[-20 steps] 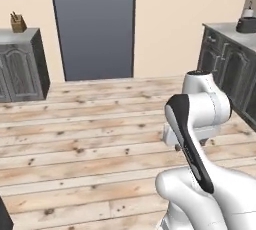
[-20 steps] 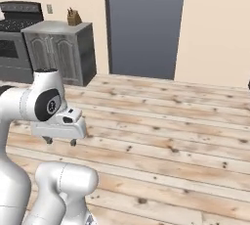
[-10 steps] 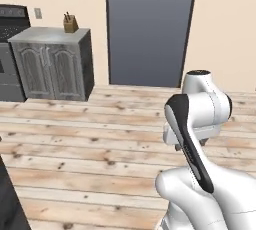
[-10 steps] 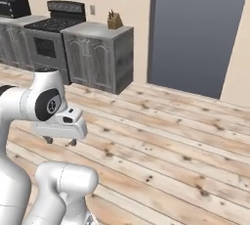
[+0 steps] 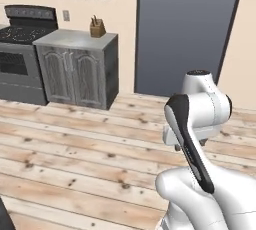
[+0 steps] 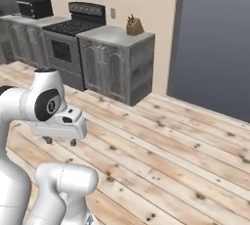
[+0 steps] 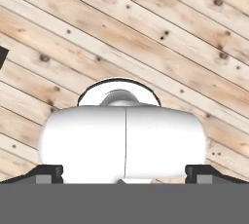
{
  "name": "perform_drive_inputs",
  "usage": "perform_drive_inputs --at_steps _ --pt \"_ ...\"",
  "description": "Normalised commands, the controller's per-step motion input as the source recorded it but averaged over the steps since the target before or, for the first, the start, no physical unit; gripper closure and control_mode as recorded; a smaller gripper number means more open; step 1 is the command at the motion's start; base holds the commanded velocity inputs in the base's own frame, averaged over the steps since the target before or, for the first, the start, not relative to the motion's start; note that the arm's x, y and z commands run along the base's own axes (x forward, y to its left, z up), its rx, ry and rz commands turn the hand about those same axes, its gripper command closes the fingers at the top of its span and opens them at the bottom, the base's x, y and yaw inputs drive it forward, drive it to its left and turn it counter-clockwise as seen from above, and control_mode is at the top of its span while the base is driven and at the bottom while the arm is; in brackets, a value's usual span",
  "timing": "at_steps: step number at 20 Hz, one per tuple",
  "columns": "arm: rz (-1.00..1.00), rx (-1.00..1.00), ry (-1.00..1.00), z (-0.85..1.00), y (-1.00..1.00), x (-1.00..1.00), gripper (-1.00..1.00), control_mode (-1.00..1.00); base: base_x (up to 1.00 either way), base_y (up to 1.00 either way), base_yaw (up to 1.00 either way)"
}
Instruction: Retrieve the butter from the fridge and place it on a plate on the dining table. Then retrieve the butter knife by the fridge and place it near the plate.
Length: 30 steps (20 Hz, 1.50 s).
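My gripper (image 6: 60, 141) hangs low in front of the base, pointing down at the wooden floor (image 7: 146, 38). Its two short dark fingers (image 6: 73, 142) stand wide apart with nothing between them. In the hand view the fingertips (image 7: 48, 173) sit at the two bottom corners over my own white arm and base. The arm is folded close to the base, with the hand (image 5: 175, 136) tucked under the wrist. The butter, fridge, plate, dining table and butter knife are out of view.
A black stove (image 5: 25, 29) (image 6: 73, 26) stands at the left wall. Beside it is a grey cabinet (image 5: 80, 69) (image 6: 117, 65) with a knife block (image 5: 97, 26) (image 6: 134, 25) on top. A tall grey-blue door panel (image 5: 185, 29) (image 6: 215, 38) lies ahead. Open wooden floor stretches between.
The whole picture has slid to the right, so the base has turned left. The stove and cabinet have come further into view. The arm keeps its folded pose and the gripper stays open.
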Motion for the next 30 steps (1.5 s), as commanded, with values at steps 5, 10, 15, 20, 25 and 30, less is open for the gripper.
perform_drive_inputs --at_steps 5,10,15,20,25,30 --pt "0.0 0.0 0.0 0.0 0.0 0.0 -1.0 1.0 0.79 -0.11 0.28" --pt "0.0 0.0 0.0 0.0 0.0 0.0 -1.0 1.0 0.46 0.01 0.21" --pt "0.0 0.0 0.0 0.0 0.0 0.0 -1.0 1.0 0.37 0.2 0.14" --pt "0.0 0.0 0.0 0.0 0.0 0.0 -1.0 1.0 0.81 0.27 0.3" --pt "0.0 0.0 0.0 0.0 0.0 0.0 -1.0 1.0 1.0 0.14 0.23" --pt "0.0 0.0 0.0 0.0 0.0 0.0 -1.0 1.0 0.99 0.07 0.22"
